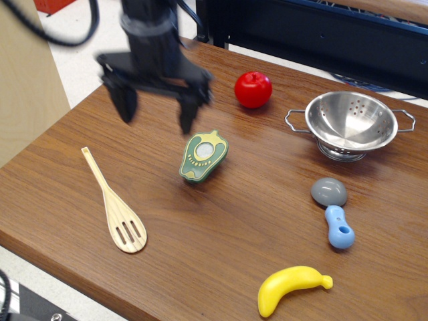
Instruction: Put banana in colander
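The yellow toy banana (289, 286) lies on the wooden table (254, 221) near its front edge, at the lower right. The shiny steel colander (350, 123) stands upright and empty at the right rear. My gripper (156, 115) is open and empty, hanging above the table's left rear, blurred by motion. It is just left of and behind a green avocado toy, far from both the banana and the colander.
A green avocado-half toy (203, 156) lies mid-table. A red apple (253, 89) sits at the rear. A wooden slotted spoon (115, 204) lies at the left. A grey-and-blue scoop (334, 209) lies between colander and banana. A dark frame (321, 33) runs behind the table.
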Tool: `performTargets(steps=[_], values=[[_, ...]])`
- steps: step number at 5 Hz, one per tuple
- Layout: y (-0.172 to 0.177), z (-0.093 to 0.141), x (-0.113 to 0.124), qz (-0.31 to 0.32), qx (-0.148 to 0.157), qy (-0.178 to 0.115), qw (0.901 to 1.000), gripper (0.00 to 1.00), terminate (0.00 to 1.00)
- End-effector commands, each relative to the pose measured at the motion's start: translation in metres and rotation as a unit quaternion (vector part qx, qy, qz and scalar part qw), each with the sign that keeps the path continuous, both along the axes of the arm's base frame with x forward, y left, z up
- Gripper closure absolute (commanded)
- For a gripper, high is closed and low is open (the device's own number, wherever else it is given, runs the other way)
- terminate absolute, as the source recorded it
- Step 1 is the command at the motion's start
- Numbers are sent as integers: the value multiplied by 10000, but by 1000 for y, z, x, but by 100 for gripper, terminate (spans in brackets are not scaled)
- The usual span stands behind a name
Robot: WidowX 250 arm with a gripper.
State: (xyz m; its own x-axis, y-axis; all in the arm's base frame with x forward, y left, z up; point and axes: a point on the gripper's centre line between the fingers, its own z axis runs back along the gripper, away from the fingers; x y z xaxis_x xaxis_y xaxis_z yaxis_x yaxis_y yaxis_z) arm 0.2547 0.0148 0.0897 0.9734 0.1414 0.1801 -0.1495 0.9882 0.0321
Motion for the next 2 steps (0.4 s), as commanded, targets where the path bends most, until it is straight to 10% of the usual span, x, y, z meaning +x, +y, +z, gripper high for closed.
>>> performTargets(steps=[1, 2], values=[[-69, 0, -32, -1655, -404, 38, 9854, 0, 0], [-97, -9, -42, -2203, -282, 236, 9747, 0, 0]])
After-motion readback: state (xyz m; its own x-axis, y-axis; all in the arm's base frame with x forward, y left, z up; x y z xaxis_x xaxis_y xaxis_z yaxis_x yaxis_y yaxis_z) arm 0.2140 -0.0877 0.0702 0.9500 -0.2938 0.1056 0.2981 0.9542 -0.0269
